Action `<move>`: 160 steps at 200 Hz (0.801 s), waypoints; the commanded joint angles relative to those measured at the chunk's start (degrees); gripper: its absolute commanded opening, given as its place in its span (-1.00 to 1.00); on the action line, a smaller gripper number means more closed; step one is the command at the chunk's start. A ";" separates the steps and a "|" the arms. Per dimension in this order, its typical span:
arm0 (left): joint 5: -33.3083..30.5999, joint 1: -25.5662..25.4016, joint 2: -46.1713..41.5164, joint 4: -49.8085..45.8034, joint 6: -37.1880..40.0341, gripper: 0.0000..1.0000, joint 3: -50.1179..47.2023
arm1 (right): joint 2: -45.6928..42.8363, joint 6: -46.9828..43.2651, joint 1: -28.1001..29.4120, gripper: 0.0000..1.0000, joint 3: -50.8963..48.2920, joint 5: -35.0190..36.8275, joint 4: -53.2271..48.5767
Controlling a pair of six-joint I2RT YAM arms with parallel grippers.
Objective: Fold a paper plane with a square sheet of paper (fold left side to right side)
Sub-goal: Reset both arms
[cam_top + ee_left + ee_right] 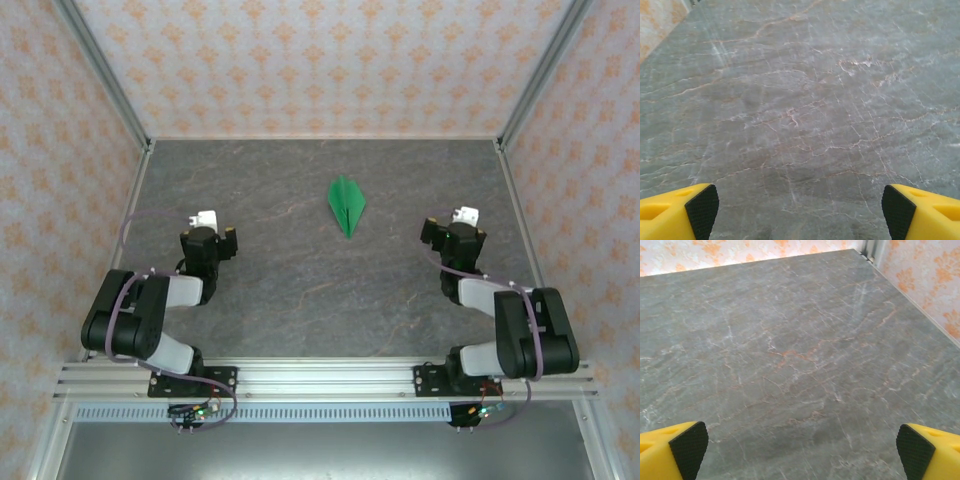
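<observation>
I see the paper plane [346,205] in the top view, lying flat on the bench [300,300]. It sits in the far half of the surface, roughly midway between the two arms. It is bright green, a slim dart shape with a centre crease. Its sharp tip points toward the near edge and slightly to the right, and its wider end faces the back wall [320,60]. It lies well apart from both end effectors.

The left end effector [800,212] is released. In the left wrist view its two yellow fingers [670,215], each tipped with a black pad [702,210], stand at opposite lower corners. Grey veined bench surface lies between them, and they grasp nothing. In the top view the left arm is folded back, with its wrist to the left of the plane.

The right end effector [801,452] is also released. In the right wrist view its yellow fingers are spread a little wider over the same grey surface, and they hold nothing. The far right corner of the bench meets the orange-patterned walls ahead of it. In the top view the right wrist sits to the right of the plane and slightly nearer the near edge.

Both arm bases are mounted on the aluminium rail [320,378] along the near edge
</observation>
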 commanded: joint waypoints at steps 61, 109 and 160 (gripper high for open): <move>2.42 1.24 -0.22 0.89 0.80 0.99 3.58 | 8.15 1.44 -2.08 0.99 2.25 -1.91 7.43; 2.42 1.24 -0.25 0.89 0.77 0.99 3.62 | 8.29 1.26 -1.90 0.99 2.31 -1.96 7.26; 2.37 1.24 -0.22 0.91 0.78 0.99 3.63 | 8.24 1.25 -1.90 0.99 2.45 -2.05 7.22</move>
